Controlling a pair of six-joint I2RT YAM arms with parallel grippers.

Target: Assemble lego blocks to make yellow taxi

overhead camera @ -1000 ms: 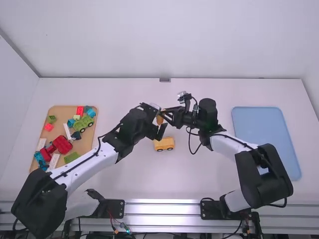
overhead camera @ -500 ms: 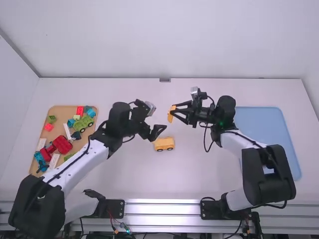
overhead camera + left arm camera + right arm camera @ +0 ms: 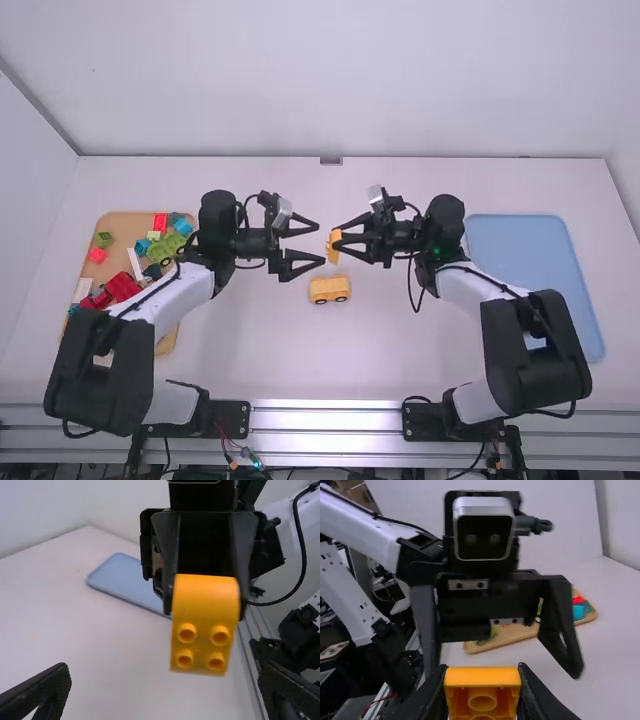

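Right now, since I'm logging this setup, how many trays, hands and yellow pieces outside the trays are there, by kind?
Trays: 2, tan tray and blue tray
Hands: 2, left hand and right hand
Yellow pieces: 2, held block and wheeled base
Total: 6

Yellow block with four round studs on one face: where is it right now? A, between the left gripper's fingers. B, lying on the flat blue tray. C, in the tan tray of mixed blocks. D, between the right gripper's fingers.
D: the yellow block is pinched by the right gripper, while the left gripper stands open and empty.
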